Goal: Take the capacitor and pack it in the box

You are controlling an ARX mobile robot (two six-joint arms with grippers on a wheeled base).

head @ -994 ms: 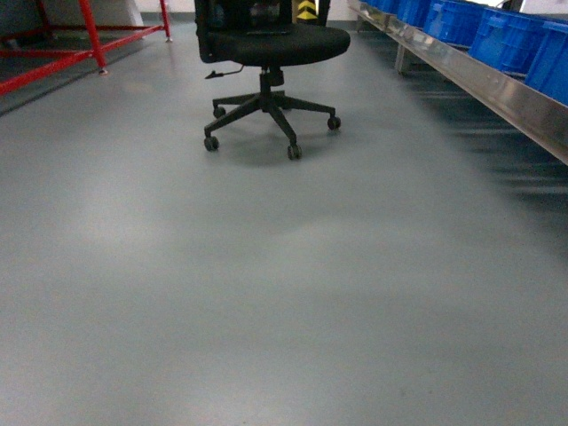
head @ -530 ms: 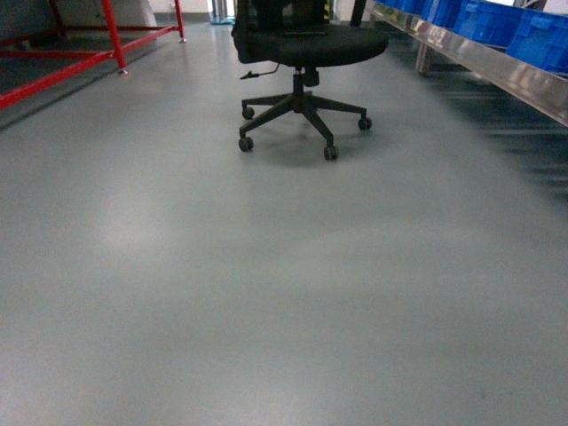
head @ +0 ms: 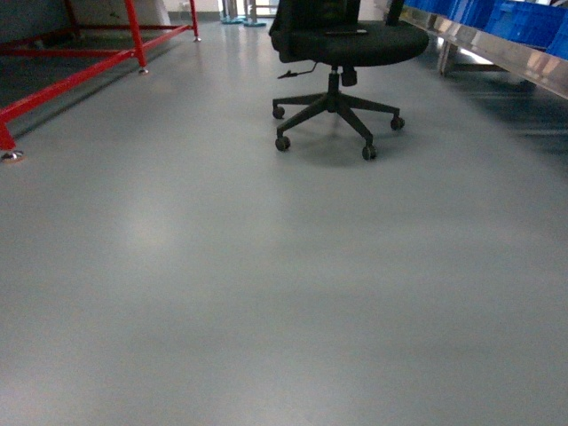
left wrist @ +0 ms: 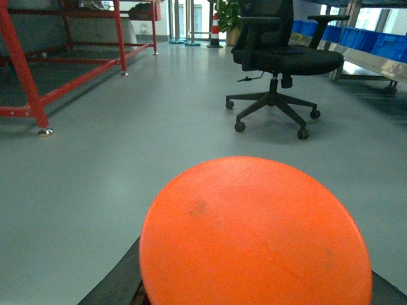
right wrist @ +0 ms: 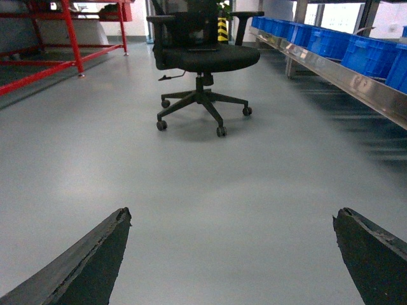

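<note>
The capacitor (left wrist: 255,235), a stiff, smooth-topped and probably light orange piece best gripped by its sides, fills the lower centre of the left wrist view, apparently clamped in the left hand (left wrist: 254,289), while the right hand (right wrist: 232,254) spreads wide, empty, above grey floor (head: 266,293).

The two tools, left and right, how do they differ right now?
The left tool holds the orange capacitor, which fills the lower part of its wrist view; the right tool is empty. The right tool's fingers stand wide apart over bare floor; the left's barely show. Both face the chair.
</note>
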